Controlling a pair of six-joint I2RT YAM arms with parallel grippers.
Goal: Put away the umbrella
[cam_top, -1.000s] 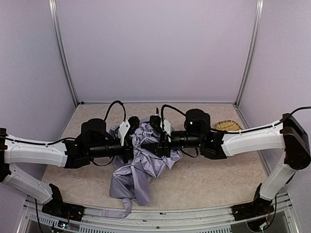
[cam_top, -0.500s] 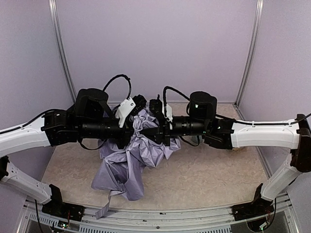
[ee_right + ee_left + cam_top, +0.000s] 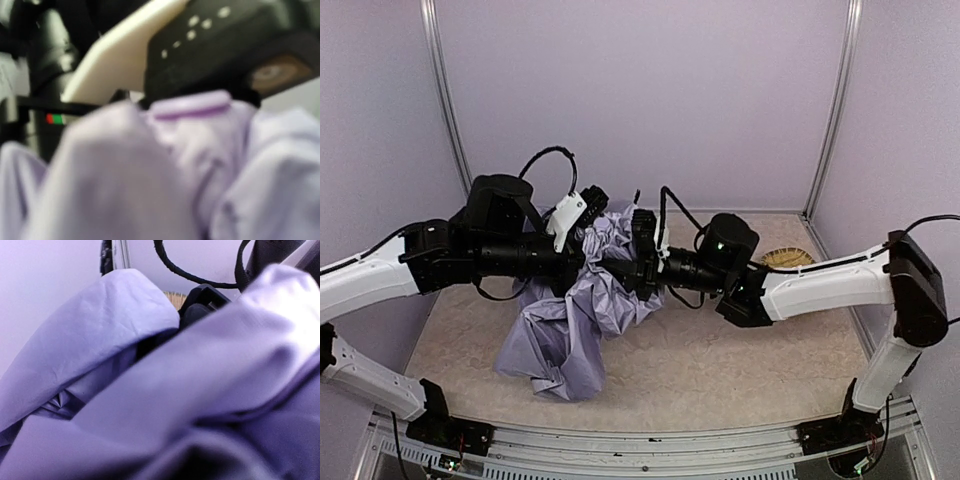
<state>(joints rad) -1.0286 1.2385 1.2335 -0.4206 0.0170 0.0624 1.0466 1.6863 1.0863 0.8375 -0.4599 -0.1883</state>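
Note:
The umbrella (image 3: 570,325) is a crumpled bundle of pale lavender fabric, held up between both grippers, with its lower folds sagging toward the table at centre left. My left gripper (image 3: 588,262) reaches in from the left and is shut in the upper folds. My right gripper (image 3: 632,268) pushes into the same bundle from the right, its jaws buried in cloth. Umbrella fabric (image 3: 200,365) fills the left wrist view and hides the fingers. In the right wrist view blurred umbrella fabric (image 3: 150,175) covers the jaws. The handle is hidden.
A woven straw dish (image 3: 788,258) lies on the beige table (image 3: 750,370) at the back right, and its edge (image 3: 172,297) shows in the left wrist view. Pale walls and metal corner posts (image 3: 828,110) enclose the table. Black cables loop above both wrists.
The left arm has risen and the umbrella has lifted and swung left. The right arm has risen too and pressed further into the fabric.

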